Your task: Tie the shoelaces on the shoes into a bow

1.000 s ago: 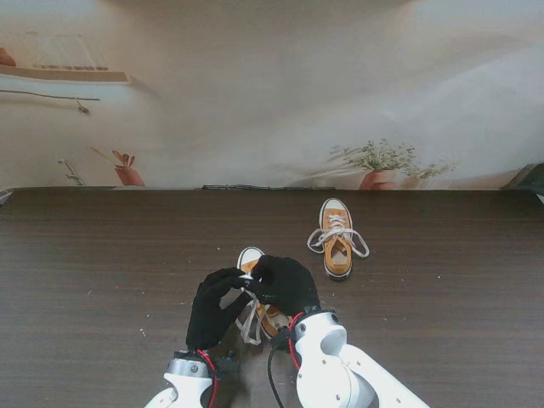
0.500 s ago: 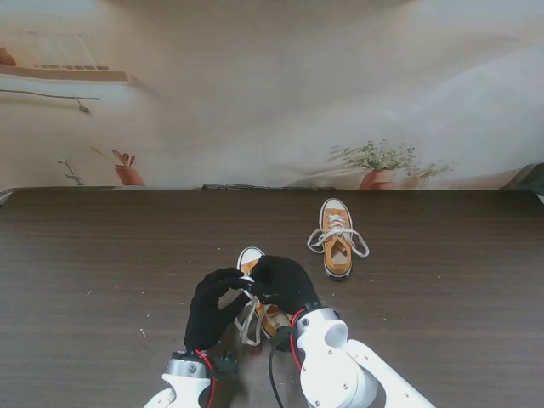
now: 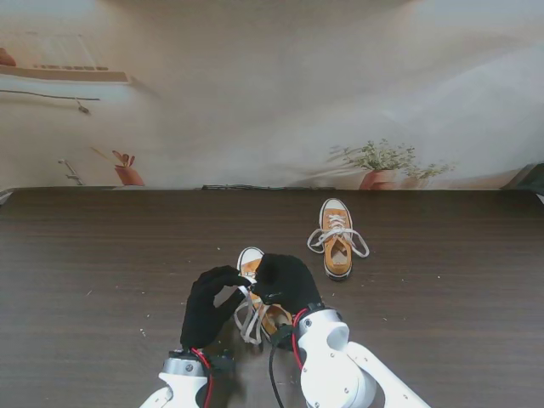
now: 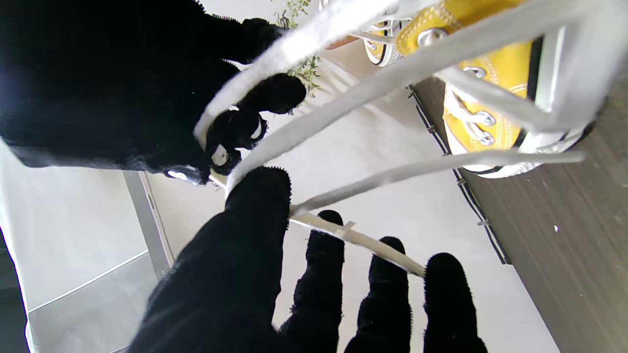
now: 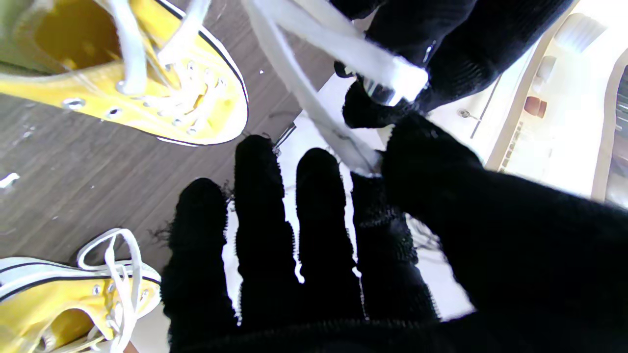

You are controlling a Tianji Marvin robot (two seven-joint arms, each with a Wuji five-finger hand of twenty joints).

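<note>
Both hands met over the near shoe, and that is where your risk sat. Your left hand pinched a lace between thumb and forefinger, its other three fingers spread with a loose strand lying across their tips. Your right hand pinched a lace strand between thumb and index, its remaining fingers held straight and spread apart. From the stand view the laces hung slack on the side of the near shoe toward you, and I could not tell whether a first knot existed.

What could have gone wrong, as I judged it:

- Both pinches were shallow, out at the fingertips. A pull apart could have slid the flat lace out of either glove, and any loop would have collapsed.
- The strand draped over your left fingertips could have snagged as you drew the hands apart, dragging the wrong run of lace through.
- The near shoe sat unheld on the counter. A hard tug could have lifted or skidded it rather than tightening anything.

The far shoe, beyond the near shoe and to its right, lay clear of all this.
</note>
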